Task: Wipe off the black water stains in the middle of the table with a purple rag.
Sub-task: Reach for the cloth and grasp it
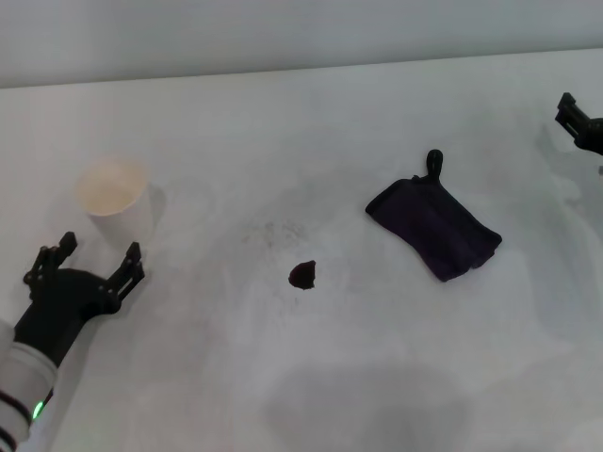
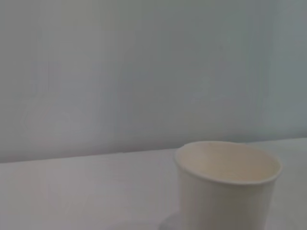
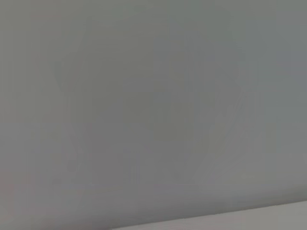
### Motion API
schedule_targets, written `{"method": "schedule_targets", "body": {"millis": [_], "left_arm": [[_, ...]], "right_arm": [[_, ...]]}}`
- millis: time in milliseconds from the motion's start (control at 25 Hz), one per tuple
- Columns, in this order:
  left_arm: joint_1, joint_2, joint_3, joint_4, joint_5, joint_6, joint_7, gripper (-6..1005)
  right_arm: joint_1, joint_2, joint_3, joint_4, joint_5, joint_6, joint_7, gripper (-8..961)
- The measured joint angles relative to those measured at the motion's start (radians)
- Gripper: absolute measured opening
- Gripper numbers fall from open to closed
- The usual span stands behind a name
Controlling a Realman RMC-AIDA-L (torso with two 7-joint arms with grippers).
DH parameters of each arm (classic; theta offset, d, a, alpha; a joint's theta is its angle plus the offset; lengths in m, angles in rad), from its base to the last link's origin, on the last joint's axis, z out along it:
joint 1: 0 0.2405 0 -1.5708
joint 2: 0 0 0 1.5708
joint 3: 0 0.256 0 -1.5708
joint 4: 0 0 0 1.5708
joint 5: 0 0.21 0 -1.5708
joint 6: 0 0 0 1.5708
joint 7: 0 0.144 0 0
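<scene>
A small black water stain (image 1: pixel 302 274) sits in the middle of the white table (image 1: pixel 311 377), with faint grey speckles just behind it. The purple rag (image 1: pixel 433 226), folded and almost black, lies to the right of the stain, its loop tab pointing away from me. My left gripper (image 1: pixel 94 259) is moving, open, at the near left, just in front of a paper cup, holding nothing. Only a dark tip of my right gripper (image 1: pixel 579 121) shows at the far right edge, well away from the rag.
A white paper cup (image 1: pixel 113 199) stands upright at the left, also showing in the left wrist view (image 2: pixel 225 184). A grey wall (image 1: pixel 283 33) borders the table's far edge. The right wrist view shows only wall and a strip of table.
</scene>
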Motion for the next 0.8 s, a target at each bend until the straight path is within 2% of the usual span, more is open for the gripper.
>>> {"method": "schedule_targets", "body": {"millis": [240, 520, 720, 760, 800], "left_arm": [[0.07, 0.001, 0.0, 0.018, -0.006, 0.092, 0.01, 892], [0.146, 0.003, -0.025, 0.01, -0.107, 0.216, 0.024, 893], [0.15, 0.005, -0.026, -0.015, -0.277, 0.252, 0.021, 892], [0.15, 0.005, -0.026, -0.015, -0.277, 0.252, 0.021, 892], [0.146, 0.005, -0.026, -0.018, -0.301, 0.251, 0.021, 892]], "right_arm": [[-0.007, 0.002, -0.019, -0.001, 0.0, 0.042, 0.0, 868], [-0.022, -0.003, -0.128, -0.01, 0.0, 0.132, 0.088, 867], [-0.037, -0.017, -0.365, -0.102, 0.0, 0.108, 0.266, 867], [-0.05, -0.02, -0.46, -0.168, -0.001, 0.083, 0.305, 866], [-0.05, -0.02, -0.46, -0.168, -0.001, 0.083, 0.305, 866]]}}
